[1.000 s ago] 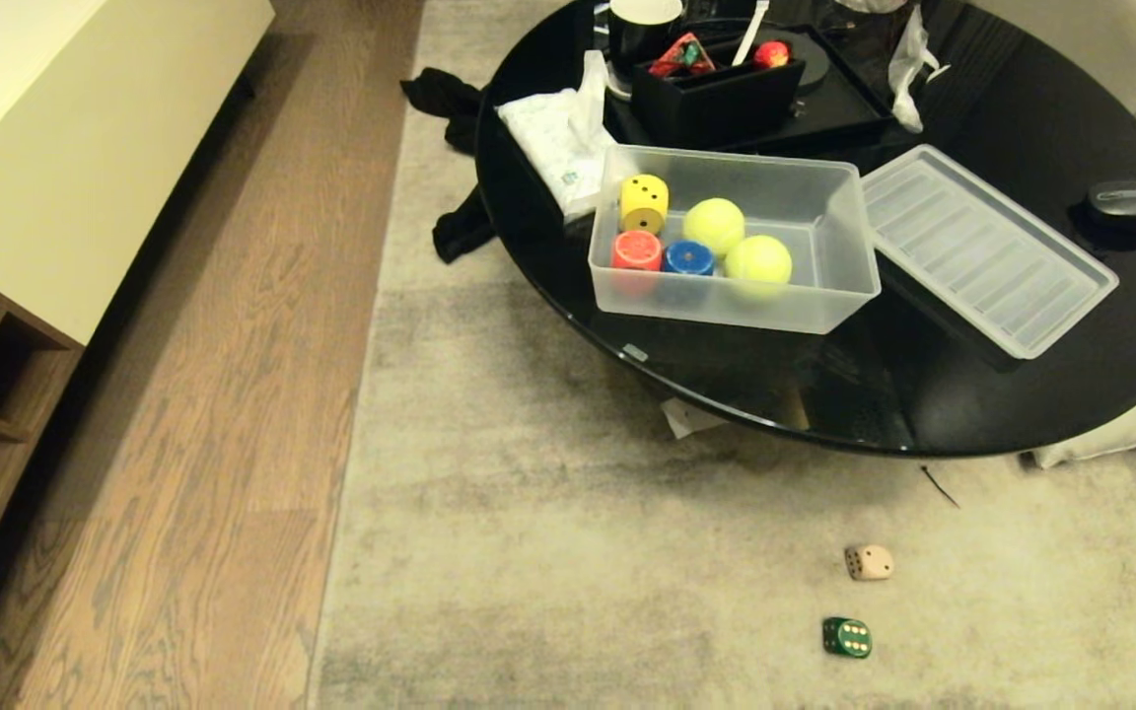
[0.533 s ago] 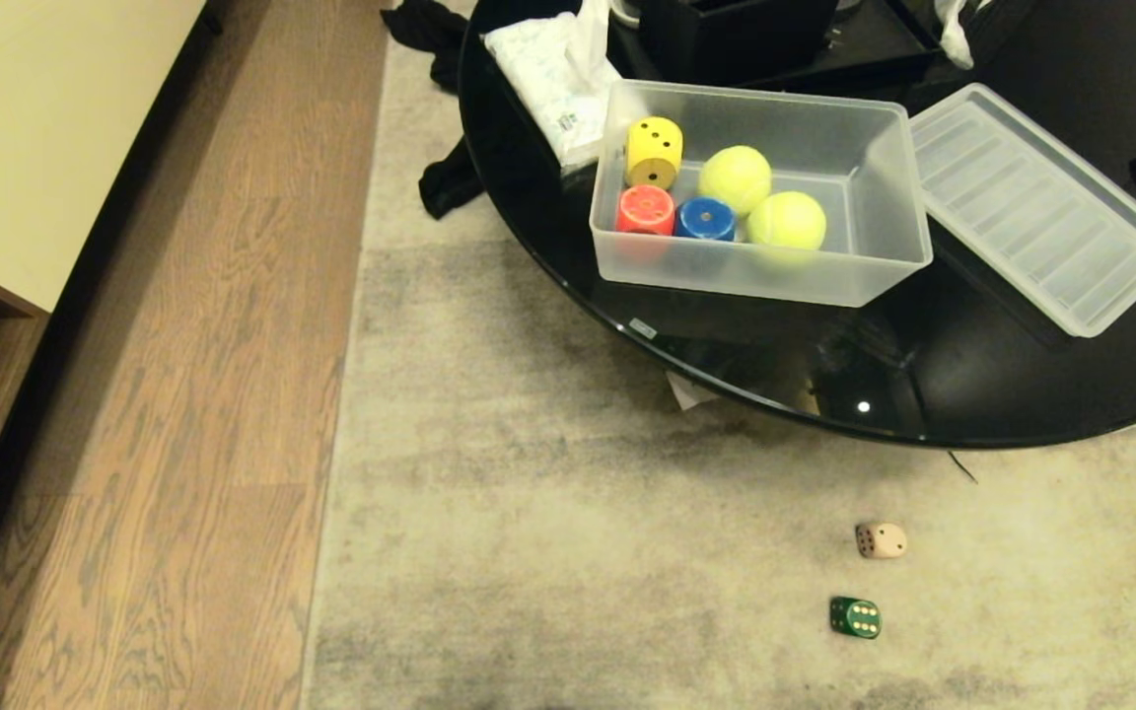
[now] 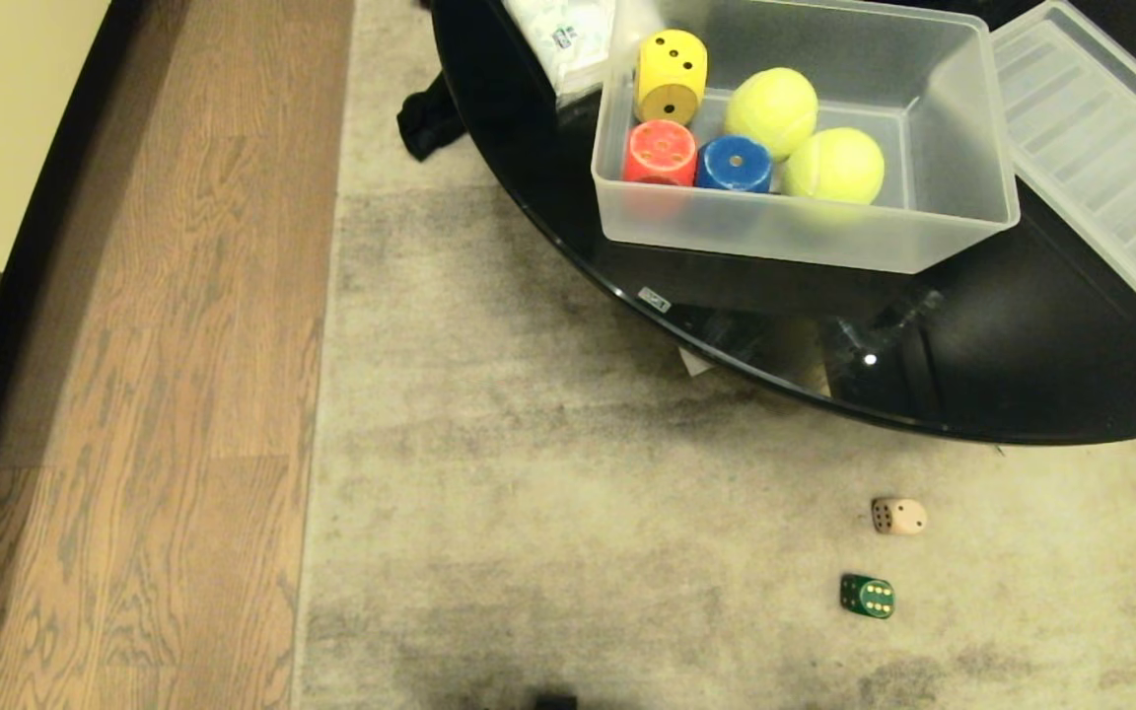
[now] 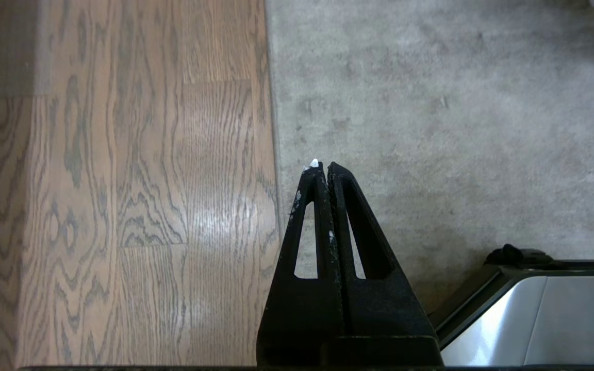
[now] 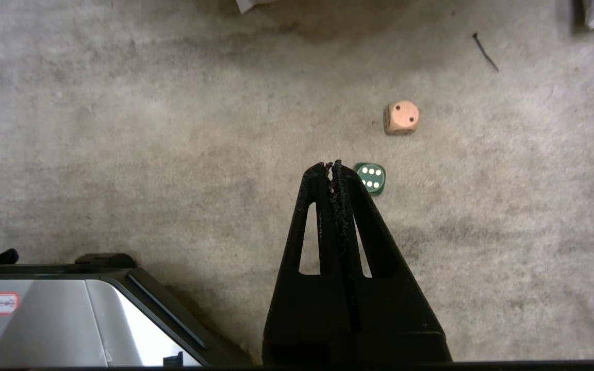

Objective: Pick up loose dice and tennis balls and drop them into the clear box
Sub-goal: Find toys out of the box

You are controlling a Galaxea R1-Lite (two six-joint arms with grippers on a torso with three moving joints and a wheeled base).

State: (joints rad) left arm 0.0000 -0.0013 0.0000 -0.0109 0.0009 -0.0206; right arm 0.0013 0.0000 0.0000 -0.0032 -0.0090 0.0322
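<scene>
Two dice, cream point(image 3: 898, 516) and green point(image 3: 867, 597), lay loose on the rug. Both grippers, left point(image 4: 322, 166) and right point(image 5: 331, 166), hung empty, fingers pressed together. Next: right gripper must spread over the green one.

We see a cream die point(image 3: 898, 516) with dark pips, a green die point(image 3: 867, 596) with yellow pips at its 6 o'clock, on grey mottled carpet point(image 3: 548, 513).

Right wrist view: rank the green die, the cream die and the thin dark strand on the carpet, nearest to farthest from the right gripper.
1. Green die, on the carpet right beside the shut right gripper.
2. Cream die, farther out on the same side.
3. Thin dark strand, farthest, beyond both dice.
</scene>
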